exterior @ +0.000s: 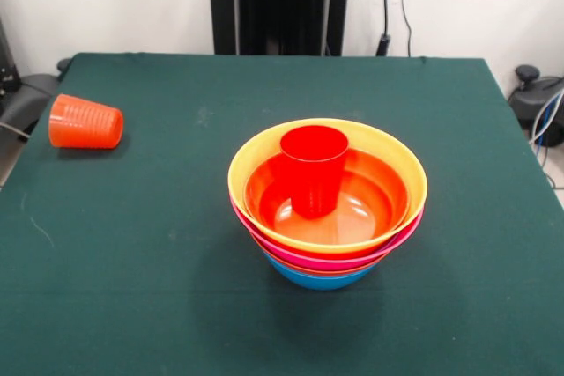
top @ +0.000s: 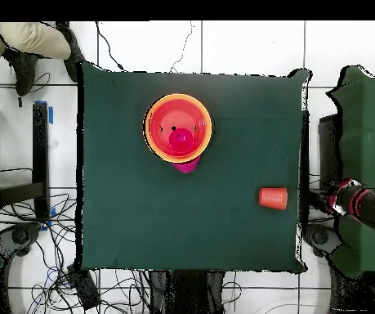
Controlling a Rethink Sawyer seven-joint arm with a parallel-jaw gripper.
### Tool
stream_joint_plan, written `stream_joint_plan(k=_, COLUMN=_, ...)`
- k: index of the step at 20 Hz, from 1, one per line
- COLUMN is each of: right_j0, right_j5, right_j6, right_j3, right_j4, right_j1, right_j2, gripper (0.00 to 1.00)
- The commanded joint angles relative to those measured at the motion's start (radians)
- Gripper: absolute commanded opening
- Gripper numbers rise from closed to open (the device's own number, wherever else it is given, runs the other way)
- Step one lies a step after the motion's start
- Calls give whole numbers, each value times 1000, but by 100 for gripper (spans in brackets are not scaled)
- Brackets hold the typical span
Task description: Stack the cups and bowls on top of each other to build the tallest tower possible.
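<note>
The tower (exterior: pixel 327 217) stands a little right of the table's middle: nested large bowls, the yellow-orange rim (exterior: pixel 256 151) uppermost, pink and red rims below it, and the blue bowl (exterior: pixel 319 279) lowest. The smooth red cup (exterior: pixel 314 169) stands upright at its centre. From overhead the tower (top: pixel 178 127) lies in the table's upper left part. The ribbed orange cup (exterior: pixel 85 121) lies on its side at the table's left edge, also seen in the overhead view (top: pixel 273 198). A smaller orange-red bowl shows inside the yellow-orange one. My arm's red and black end, the gripper (top: pixel 337 199), is off the table's right side in the overhead view.
The green table (exterior: pixel 176 244) carries only the tower and the orange cup. My black pedestal (exterior: pixel 280 2) stands at the far side. A person's legs (top: pixel 27 41) show at the overhead view's top left. Chairs and cables surround the table.
</note>
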Motion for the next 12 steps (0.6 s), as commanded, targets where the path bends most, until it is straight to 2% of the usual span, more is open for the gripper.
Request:
stream_joint_plan(k=1, right_j0=76, right_j5=10, right_j6=39, right_j3=61, right_j4=-43, right_j1=-11, right_j2=-68, gripper=100)
stream_joint_plan(k=5, right_j0=130, right_j5=173, right_j6=31, right_j3=-10, right_j4=-39, right_j1=69, right_j2=-143, gripper=100)
stream_joint_plan(k=12, right_j0=175, right_j5=353, right_j6=19, right_j3=-85, right_j4=-24, right_j1=175, right_j2=-220, gripper=100)
